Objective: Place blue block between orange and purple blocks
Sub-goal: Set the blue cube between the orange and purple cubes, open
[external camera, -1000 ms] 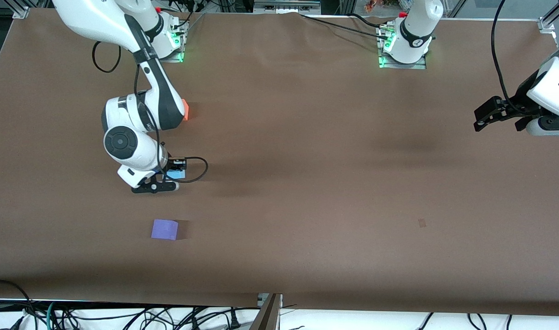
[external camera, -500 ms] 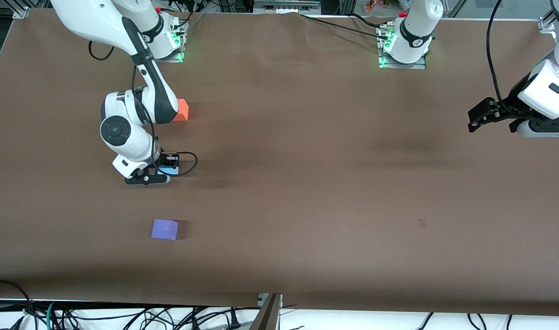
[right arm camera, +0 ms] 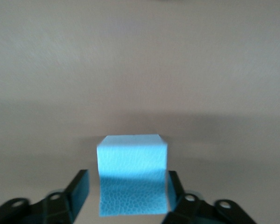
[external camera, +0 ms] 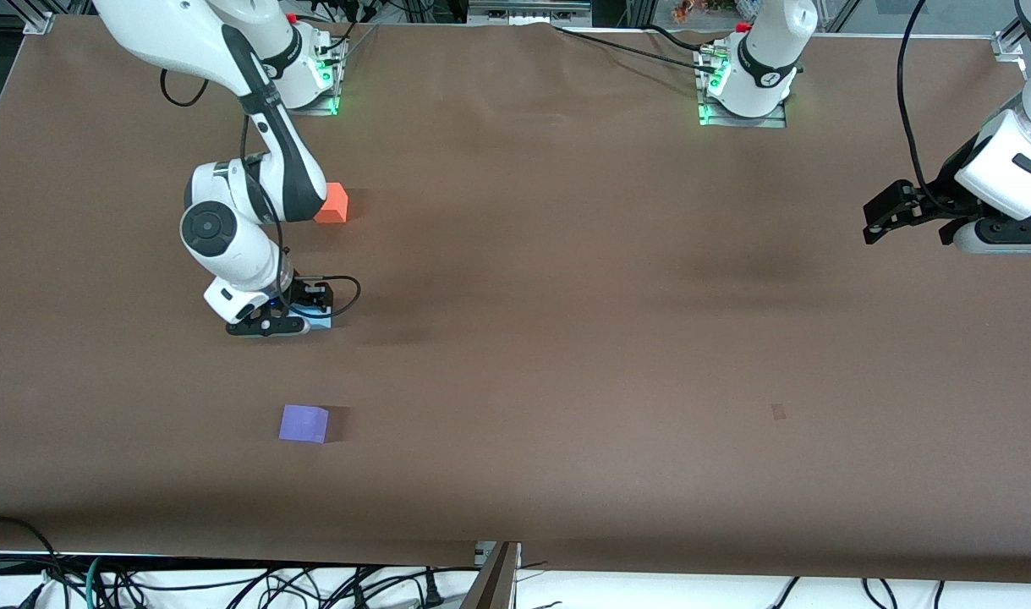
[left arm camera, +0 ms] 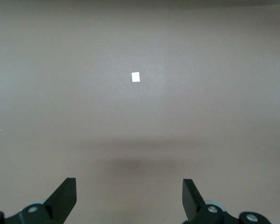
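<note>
High front camera facing the arm bases, wrist cameras look down close, seemingly sharing only tabletop [external camera: 566, 296]

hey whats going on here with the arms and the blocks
The right gripper is low over the table with the blue block between its fingers, roughly midway between the orange block and the purple block, which lies nearer the camera. The left gripper waits open at its own end of the table.
</note>
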`<state>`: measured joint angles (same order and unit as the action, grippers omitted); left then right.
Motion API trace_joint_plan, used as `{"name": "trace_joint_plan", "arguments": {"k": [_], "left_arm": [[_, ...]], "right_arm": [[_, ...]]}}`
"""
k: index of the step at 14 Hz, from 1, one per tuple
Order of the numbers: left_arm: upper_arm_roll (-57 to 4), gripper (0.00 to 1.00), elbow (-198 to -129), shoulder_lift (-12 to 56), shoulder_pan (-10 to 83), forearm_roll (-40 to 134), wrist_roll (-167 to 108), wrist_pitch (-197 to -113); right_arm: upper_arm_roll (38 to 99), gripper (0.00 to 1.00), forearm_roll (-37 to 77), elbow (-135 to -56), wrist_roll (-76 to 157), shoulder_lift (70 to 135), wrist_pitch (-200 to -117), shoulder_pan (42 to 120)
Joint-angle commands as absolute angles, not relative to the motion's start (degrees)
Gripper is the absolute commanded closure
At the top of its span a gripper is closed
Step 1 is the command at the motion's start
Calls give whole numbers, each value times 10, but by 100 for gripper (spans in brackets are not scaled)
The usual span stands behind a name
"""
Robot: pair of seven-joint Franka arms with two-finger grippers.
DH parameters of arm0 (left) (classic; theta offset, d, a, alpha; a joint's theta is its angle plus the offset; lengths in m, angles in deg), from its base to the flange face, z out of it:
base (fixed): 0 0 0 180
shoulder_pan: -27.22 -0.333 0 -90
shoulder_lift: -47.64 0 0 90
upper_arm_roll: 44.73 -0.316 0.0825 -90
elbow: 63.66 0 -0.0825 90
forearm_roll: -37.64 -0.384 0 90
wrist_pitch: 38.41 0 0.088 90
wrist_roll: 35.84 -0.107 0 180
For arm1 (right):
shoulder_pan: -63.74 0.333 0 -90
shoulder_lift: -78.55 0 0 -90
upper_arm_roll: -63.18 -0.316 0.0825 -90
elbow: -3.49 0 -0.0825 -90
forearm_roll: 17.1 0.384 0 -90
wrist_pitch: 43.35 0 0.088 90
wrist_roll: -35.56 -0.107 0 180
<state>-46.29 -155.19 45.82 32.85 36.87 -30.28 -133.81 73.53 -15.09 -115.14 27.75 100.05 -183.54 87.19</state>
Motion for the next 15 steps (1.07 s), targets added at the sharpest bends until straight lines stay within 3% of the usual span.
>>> {"name": "trace_joint_plan", "arguments": {"k": [1,9,15], "left_arm": [[-467,0,-1535,450,331,378,-305,-1332],[-467,0,-1535,450,330,379,-305,-1332],[-467,0,-1535,450,329,379,-305,-1332]], "right_arm": [[750,0,-143,-1081,318,979,-1725,871],[835,0,-144,-832,433,978,-1395,871],[830,0,-153,-726,425,967,-1276,875]]}}
